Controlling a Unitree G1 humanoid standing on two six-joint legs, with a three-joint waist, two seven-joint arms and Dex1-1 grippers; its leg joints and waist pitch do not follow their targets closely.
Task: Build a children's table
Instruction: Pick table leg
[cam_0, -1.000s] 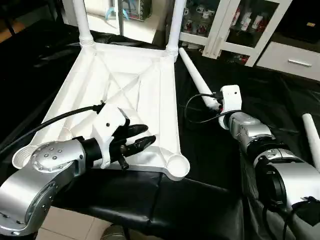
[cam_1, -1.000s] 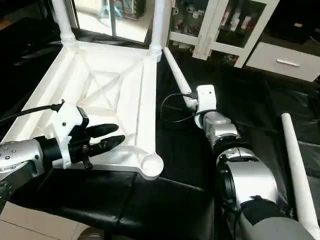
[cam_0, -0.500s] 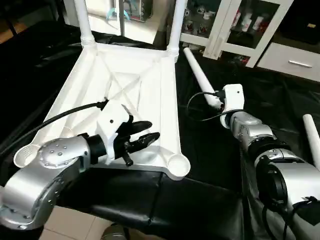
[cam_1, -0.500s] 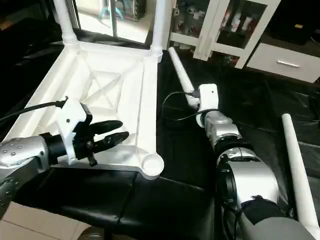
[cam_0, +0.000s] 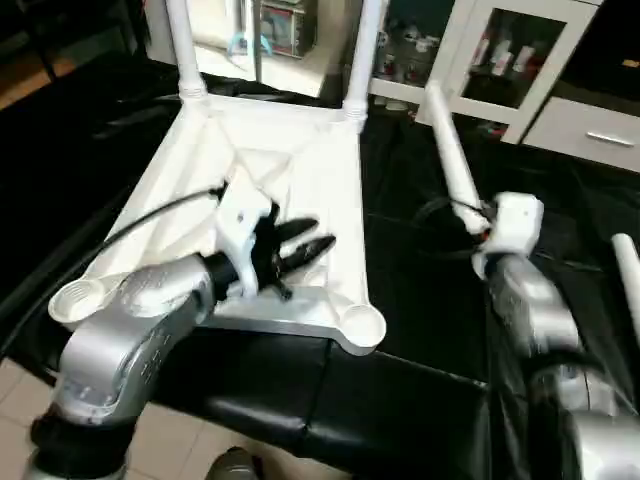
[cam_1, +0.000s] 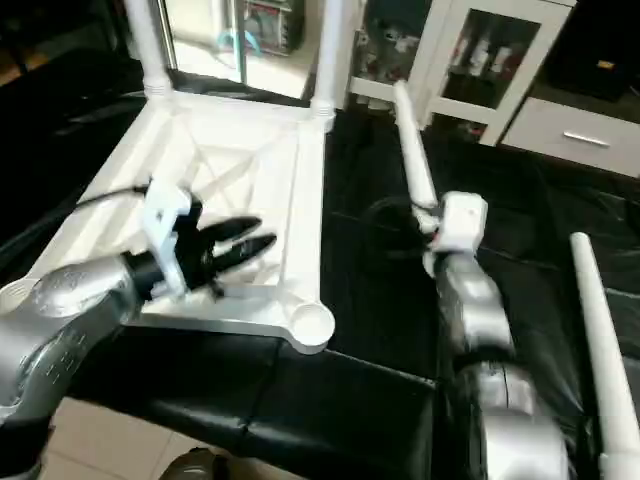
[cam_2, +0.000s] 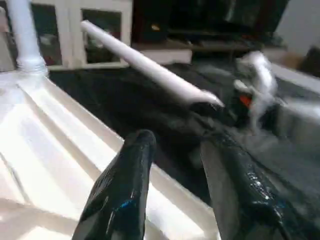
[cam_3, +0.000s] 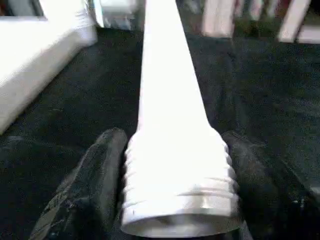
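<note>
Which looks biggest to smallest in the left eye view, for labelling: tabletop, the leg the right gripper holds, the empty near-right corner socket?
1. Tabletop
2. Held leg, in the right gripper
3. Corner socket, though it lies nearer the camera.

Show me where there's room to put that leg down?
Bare black cloth lies between the tabletop and the right gripper, whose fingers hold a leg. More lies between that arm and the far-right leg. The tabletop's underside is crowded by the left gripper.
</note>
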